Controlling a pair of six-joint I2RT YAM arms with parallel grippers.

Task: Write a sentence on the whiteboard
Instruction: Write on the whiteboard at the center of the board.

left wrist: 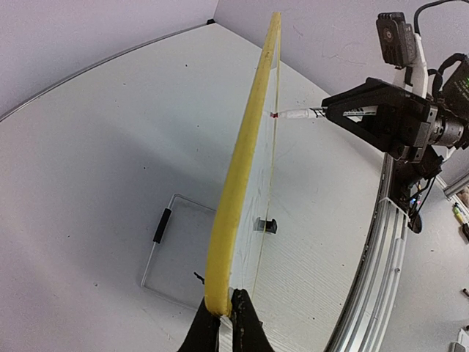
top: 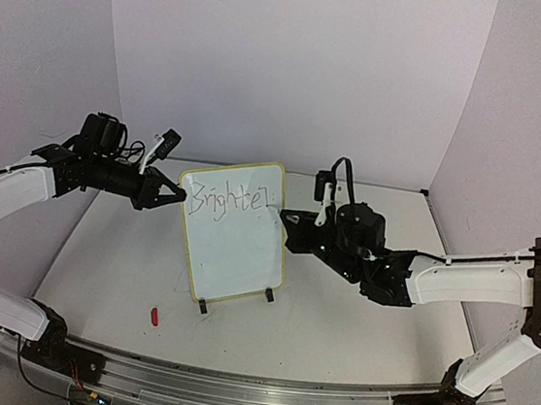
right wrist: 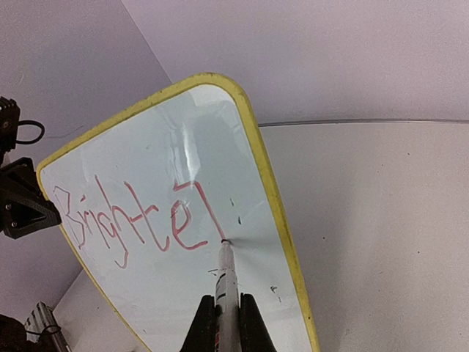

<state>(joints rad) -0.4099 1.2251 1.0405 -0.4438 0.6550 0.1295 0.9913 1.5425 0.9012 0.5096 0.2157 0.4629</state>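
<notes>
The whiteboard (top: 236,247) stands upright on its two black feet at mid table, yellow rim around it. The sentence (top: 227,200) reads "Brighte" plus one angled stroke, in a single line near the top; in the right wrist view the sentence (right wrist: 132,220) is red. My left gripper (top: 176,195) is shut on the board's left rim (left wrist: 231,205); its fingertips (left wrist: 245,323) pinch the yellow edge. My right gripper (top: 292,227) is shut on a white marker (right wrist: 226,275). The marker's tip touches the board at the foot of the last stroke.
A small red cap (top: 154,317) lies on the table front left of the board. A thin wire frame with a black sleeve (left wrist: 161,226) lies flat behind the board. A metal rail (top: 250,386) runs along the near edge. Walls enclose the table.
</notes>
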